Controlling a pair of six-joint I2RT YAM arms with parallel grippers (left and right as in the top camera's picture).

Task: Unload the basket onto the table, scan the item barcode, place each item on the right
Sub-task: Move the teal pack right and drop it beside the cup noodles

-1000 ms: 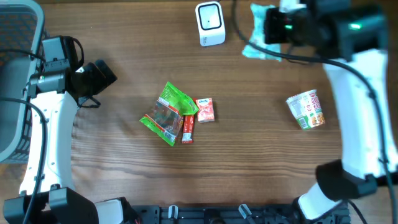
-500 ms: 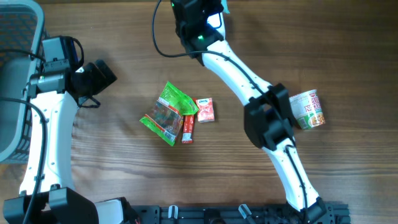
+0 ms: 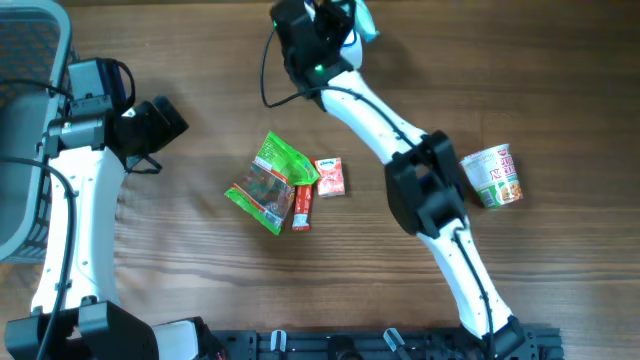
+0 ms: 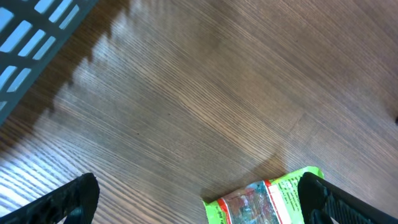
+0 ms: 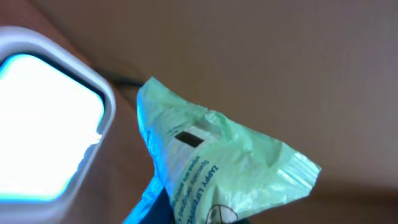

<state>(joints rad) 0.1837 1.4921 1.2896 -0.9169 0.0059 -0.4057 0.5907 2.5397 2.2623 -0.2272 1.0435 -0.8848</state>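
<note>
**Barcode station, listed left to right**

Left arm: sitting bent beside the grey basket [image 3: 18, 150]. The left gripper [image 3: 165, 122] is hanging spread wide and empty, near the green snack bag [image 3: 268, 182].

Right arm: reaching stretched out to the table's [image 3: 200, 290] far edge. The right gripper [image 3: 335, 25] is pinching the mint-green packet [image 5: 217, 168] just beside the lit scanner [image 5: 50, 124].

Noodle cup [image 3: 495, 177]: lying rightmost.

One noodle cup [image 3: 494, 177], one carton [image 3: 330, 177], one red stick [image 3: 302, 207], one green bag [image 3: 270, 182], one mint packet [image 5: 217, 165], one scanner [image 5: 50, 124]

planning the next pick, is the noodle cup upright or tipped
Tipped on its side: in the overhead view the noodle cup shows its printed wall along its length rather than a round top.
</note>
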